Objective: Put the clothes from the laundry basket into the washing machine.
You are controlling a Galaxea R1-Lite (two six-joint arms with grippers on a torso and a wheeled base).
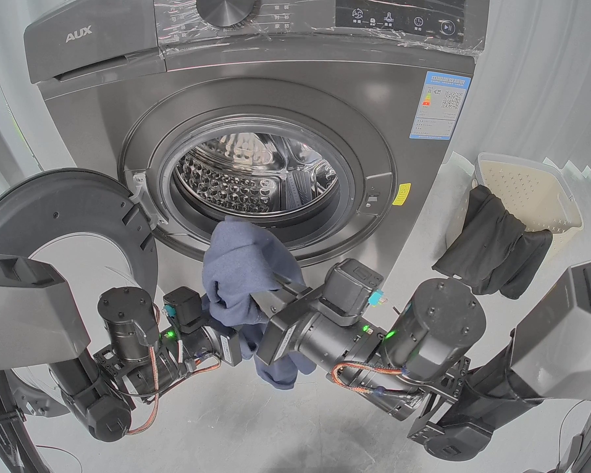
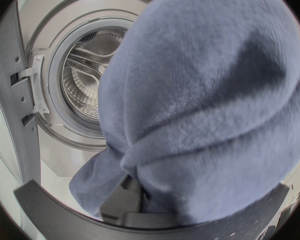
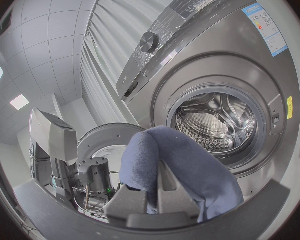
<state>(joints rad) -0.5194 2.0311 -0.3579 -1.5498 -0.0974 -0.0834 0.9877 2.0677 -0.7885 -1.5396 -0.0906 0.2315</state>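
Hands: the right hand (image 3: 153, 189) is clenched on the blue garment (image 3: 190, 160), with the cloth pinched between its two fingers. The left hand (image 2: 131, 192) sits just beside it on the robot's left and grips the same garment, whose folds gather tight at its fingers.
Garment against the hands: the cloth rises from both hands in a rounded hump and drapes over the left hand. A loose tail hangs below the right hand toward the floor (image 1: 243, 428).
Garment against the machine: it is held low in front of the washing machine (image 1: 374, 100), outside the drum (image 1: 256, 172). In the head view its top overlaps the lower lip of the round opening, and I cannot tell whether it touches the lip.
Door: the door (image 1: 59, 211) is swung fully open to the robot's left, behind the left arm.
Basket: the cream laundry basket (image 1: 538, 192) stands on the floor at the machine's right side, well apart from both hands.
Second item: a black garment (image 1: 496, 247) hangs over the basket's near rim and down its outside.
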